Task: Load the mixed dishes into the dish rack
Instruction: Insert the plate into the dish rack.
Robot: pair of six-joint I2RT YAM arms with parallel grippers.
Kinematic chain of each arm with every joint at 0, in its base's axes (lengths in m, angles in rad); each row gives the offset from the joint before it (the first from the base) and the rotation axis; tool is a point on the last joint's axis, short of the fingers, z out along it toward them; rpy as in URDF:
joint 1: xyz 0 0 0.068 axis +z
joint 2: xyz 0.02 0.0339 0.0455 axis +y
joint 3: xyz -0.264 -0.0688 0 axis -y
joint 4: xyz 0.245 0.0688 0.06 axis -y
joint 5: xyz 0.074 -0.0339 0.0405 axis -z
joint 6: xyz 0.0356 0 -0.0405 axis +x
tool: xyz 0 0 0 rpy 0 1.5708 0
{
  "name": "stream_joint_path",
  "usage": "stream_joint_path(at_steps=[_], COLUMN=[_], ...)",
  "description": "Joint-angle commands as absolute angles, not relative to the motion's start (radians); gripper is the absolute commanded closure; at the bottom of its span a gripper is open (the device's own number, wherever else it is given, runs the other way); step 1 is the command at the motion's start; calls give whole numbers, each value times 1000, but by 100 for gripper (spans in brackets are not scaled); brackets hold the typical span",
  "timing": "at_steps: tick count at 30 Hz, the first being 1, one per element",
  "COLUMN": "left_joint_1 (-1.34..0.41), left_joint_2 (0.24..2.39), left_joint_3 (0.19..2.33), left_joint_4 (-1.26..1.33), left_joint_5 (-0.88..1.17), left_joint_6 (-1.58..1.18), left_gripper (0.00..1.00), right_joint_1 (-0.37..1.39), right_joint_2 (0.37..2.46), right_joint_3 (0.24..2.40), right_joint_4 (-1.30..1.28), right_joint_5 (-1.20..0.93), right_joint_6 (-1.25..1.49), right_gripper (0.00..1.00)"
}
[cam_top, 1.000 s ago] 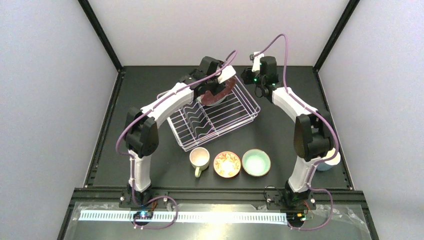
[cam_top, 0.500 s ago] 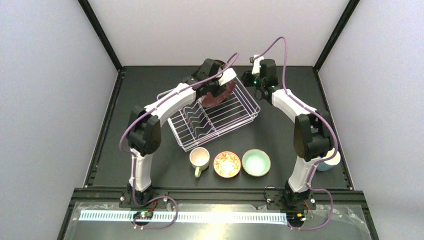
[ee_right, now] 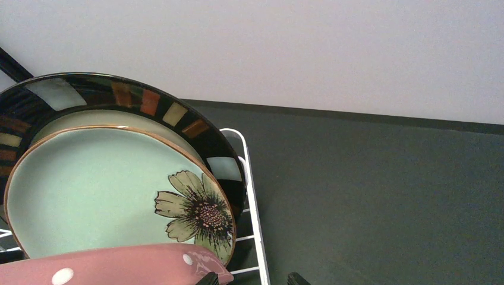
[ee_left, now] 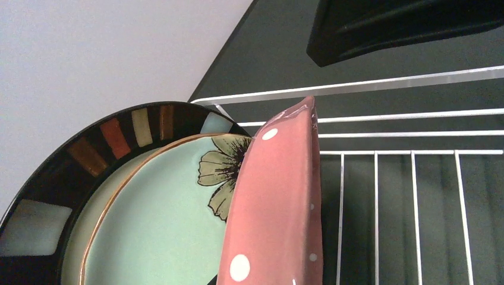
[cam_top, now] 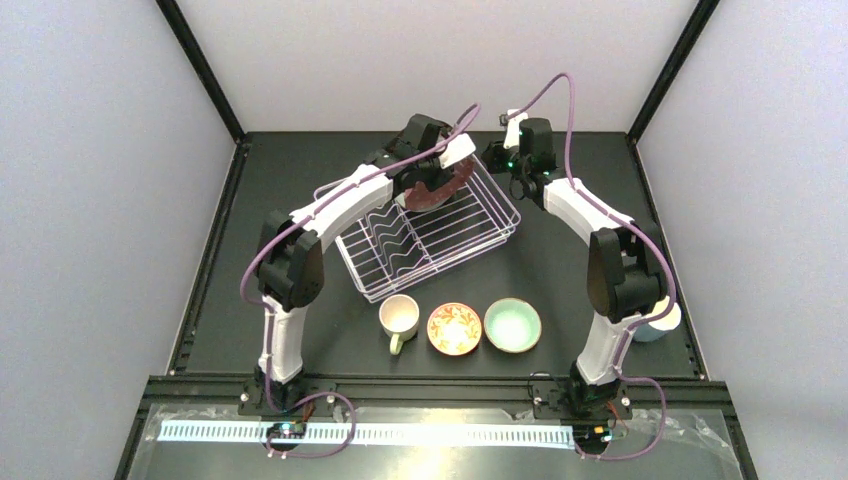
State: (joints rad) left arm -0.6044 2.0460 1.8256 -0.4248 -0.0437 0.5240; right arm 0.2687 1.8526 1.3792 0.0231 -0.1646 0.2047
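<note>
Clamping the rim of the pink dotted scalloped plate, our left gripper holds it on edge at the far end of the white wire dish rack. It stands just in front of the teal flower plate and the cream plate with dark striped rim. We judge this to be the slotting step: next we seat the plate between the dividers and release it. Our right gripper hangs beside the rack, jaws apart and empty.

A: The dish rack?
B: Three plates on edge at far end: striped-rim plate, teal flower plate, pink dotted plate.
A: On the surface?
B: In a row, upright: cream mug, red-orange bowl, mint bowl.
</note>
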Motion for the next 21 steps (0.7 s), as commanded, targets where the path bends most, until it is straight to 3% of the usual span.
stream_joint_path(at_steps=[1,21], left_joint_1=[-611,-611], left_joint_2=[2054,2072], left_joint_3=[1890,1822], left_joint_4=[-340,-328], left_joint_5=[-47,-62], left_joint_6=[552,574], left_gripper=[99,99], right_joint_1=[265,265], right_joint_2=[1862,1865], right_joint_3=[1384,1349], right_joint_4=[60,104], right_joint_5=[-148,-146], right_joint_6=[189,198], right_gripper=[32,32])
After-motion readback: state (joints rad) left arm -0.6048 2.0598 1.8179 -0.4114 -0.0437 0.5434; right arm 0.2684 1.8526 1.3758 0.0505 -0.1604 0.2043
